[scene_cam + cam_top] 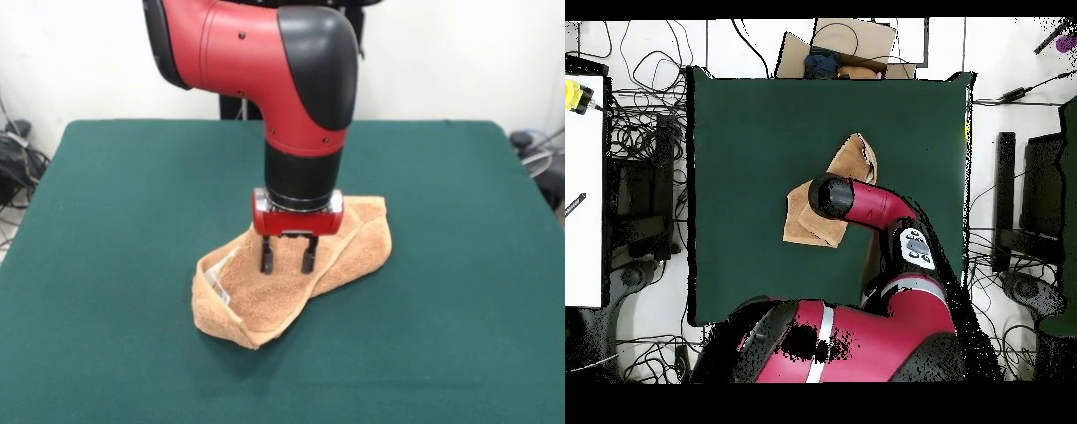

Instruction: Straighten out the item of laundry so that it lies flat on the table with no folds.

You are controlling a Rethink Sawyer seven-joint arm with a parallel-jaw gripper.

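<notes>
The gripper [286, 255] points straight down, its two fingers [266, 254] spread apart, tips seemingly touching the orange-tan towel [274, 296], though contact is hard to confirm. The towel lies crumpled and folded near the middle of the green table [106, 221], edges curled up.

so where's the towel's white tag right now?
Front view: the white tag sits at the left edge of the folded towel, left of the gripper, near the table centre.
</notes>
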